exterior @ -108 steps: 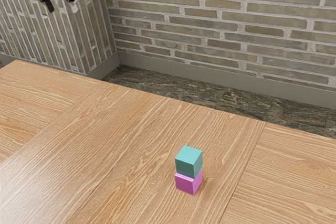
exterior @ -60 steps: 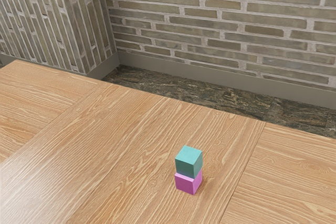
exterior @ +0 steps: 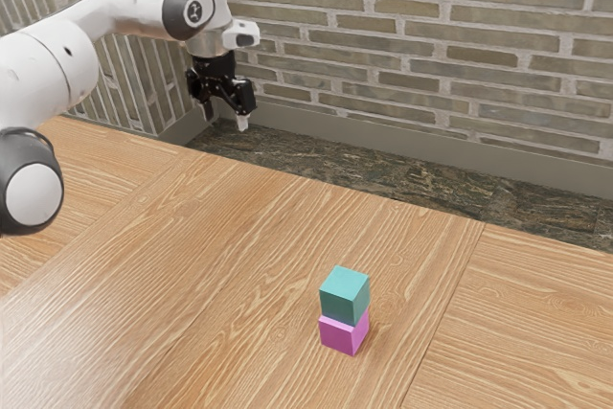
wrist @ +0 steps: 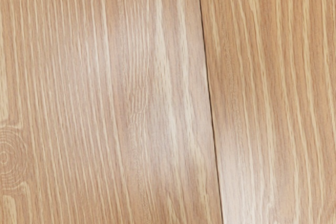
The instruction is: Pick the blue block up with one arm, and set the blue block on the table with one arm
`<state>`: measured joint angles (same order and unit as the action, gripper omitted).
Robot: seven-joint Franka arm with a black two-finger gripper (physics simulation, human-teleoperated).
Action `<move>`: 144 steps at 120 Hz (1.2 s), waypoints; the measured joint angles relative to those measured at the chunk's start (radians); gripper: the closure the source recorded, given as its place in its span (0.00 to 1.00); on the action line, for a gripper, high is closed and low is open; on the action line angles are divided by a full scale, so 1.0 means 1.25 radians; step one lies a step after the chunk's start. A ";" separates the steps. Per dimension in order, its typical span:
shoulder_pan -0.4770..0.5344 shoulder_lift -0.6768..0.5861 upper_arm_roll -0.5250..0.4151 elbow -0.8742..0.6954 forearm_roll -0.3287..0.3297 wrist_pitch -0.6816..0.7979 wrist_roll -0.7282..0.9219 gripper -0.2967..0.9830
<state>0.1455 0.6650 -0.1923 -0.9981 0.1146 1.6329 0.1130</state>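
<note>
My gripper hangs high over the table toward the exterior view's upper left, its two fingers apart with nothing between them. Well away from it, toward the exterior view's lower right, a teal-blue block rests on top of a pink block. The pink block stands on the wooden table, and the blue one sits slightly askew on it.
The wooden table spreads beneath the arm, and its bare planks lie under my hand in the wrist view. A brick wall rises beyond the table's far edge.
My gripper has come lower and toward the exterior view's right, and the arm's white links have entered that view. Both blocks have stayed where they were.
</note>
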 joint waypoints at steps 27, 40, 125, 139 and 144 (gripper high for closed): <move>-0.039 0.015 -0.185 -0.073 0.120 0.103 -0.097 0.25; -0.044 0.024 -0.255 -0.081 0.186 0.131 -0.154 0.25; -0.143 -0.076 -0.169 -0.442 0.111 0.397 -0.435 0.25; -0.157 -0.099 -0.169 -0.471 0.108 0.412 -0.455 0.25; -0.161 -0.117 -0.169 -0.502 0.106 0.419 -0.462 0.25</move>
<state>-0.0562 0.5188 -0.4033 -1.6253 0.2474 2.1566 -0.4650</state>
